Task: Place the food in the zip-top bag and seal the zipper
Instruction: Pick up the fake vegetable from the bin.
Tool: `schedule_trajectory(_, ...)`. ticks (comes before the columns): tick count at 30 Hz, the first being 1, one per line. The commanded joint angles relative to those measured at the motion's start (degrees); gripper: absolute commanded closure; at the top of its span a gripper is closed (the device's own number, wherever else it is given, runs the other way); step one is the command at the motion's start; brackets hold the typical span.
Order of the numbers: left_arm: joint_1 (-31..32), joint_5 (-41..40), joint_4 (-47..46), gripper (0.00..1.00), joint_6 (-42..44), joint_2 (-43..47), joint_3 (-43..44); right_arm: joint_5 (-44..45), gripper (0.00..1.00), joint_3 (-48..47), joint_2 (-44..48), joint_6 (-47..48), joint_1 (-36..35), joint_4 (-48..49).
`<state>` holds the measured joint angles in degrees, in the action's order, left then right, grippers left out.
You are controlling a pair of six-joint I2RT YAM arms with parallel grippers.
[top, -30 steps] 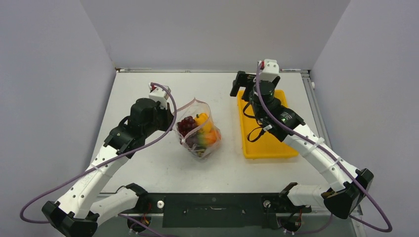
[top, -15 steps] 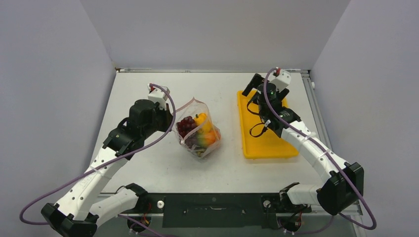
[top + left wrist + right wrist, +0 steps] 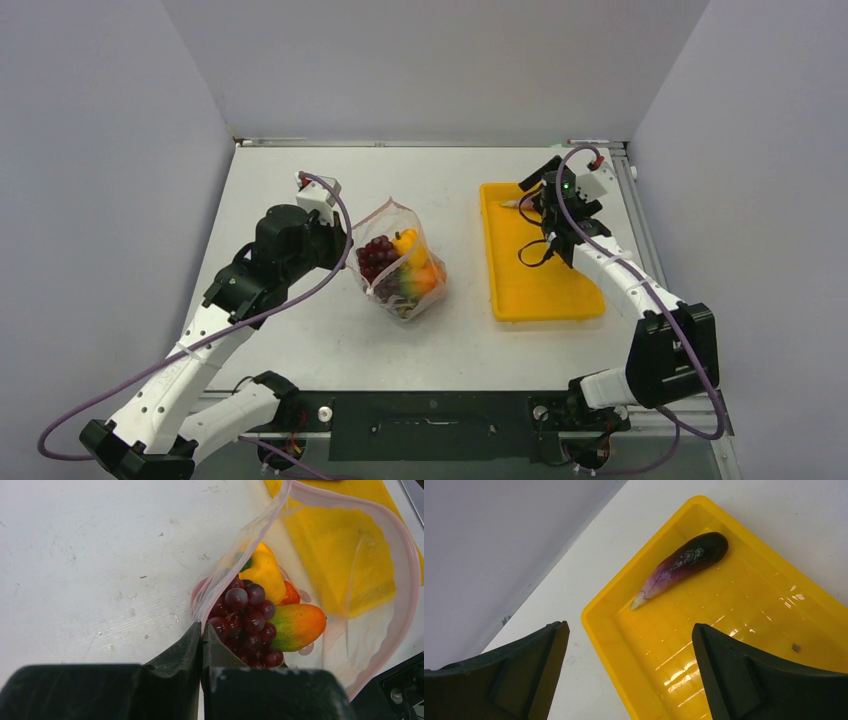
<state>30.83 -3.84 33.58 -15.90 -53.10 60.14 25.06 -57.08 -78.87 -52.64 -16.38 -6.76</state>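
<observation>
- Eggplant in the tray's far corner may roll away from the open right gripper.
- Left gripper pinches the zip-top bag by its rim; the mouth could sag.

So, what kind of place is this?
Probably a robot lab cell: plain grey walls box in a white table, left arm and right arm are bolted to it, and the food looks plastic.
</observation>
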Motion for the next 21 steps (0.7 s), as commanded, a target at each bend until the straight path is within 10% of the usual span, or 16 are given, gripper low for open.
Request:
schedule_trajectory(1, -0.51, 1.75, -3.37, 1.00, -0.45, 0.89, 0.21, -3.66, 0.00, 1.39, -3.46, -5.72, 4.08, 5.25)
schedule_trajectory(21, -0.71, 2.87, -3.29, 1.00, -0.53, 0.45, 0.23, -15.92, 0.22, 4.59, -19.15, -22.30, 15.20, 18.96)
